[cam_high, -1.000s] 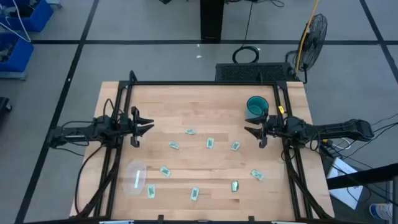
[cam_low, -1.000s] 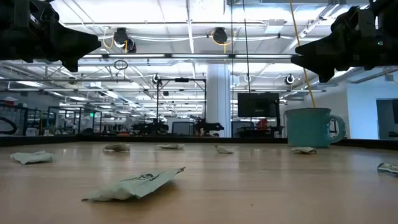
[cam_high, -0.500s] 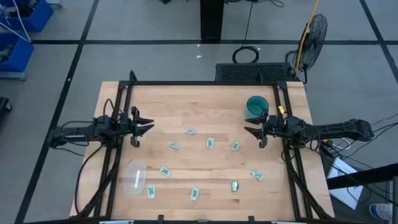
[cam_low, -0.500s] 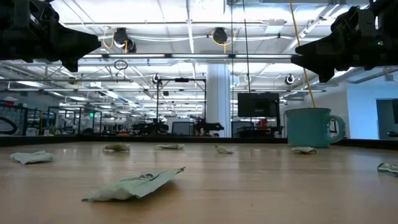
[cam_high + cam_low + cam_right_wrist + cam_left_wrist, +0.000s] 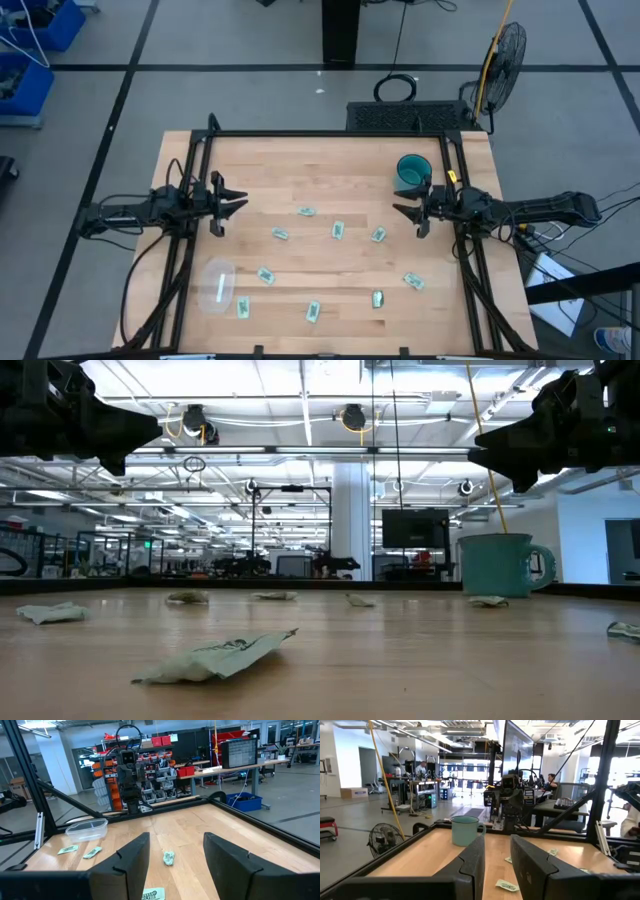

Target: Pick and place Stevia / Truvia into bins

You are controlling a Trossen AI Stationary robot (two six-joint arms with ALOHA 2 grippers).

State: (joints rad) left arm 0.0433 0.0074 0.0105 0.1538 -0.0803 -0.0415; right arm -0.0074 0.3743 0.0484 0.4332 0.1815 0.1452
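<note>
Several pale green and white sachets (image 5: 338,231) lie flat and scattered over the middle and near part of the wooden table; one lies close to the low camera (image 5: 215,658). The clear oval tub (image 5: 218,286) sits near the table's near left corner and also shows in the right wrist view (image 5: 86,829). My left gripper (image 5: 232,208) hovers open above the table's left side. My right gripper (image 5: 407,214) hovers open above the right side, beside the teal cup (image 5: 412,170). Neither holds anything. In the wrist views the left gripper (image 5: 497,842) and the right gripper (image 5: 175,840) show a clear gap between their fingers.
The teal cup (image 5: 500,565) stands upright near the far right corner, close to my right gripper. A dark frame (image 5: 320,134) runs along the table's far, left and right sides. The two arms face each other across the sachets.
</note>
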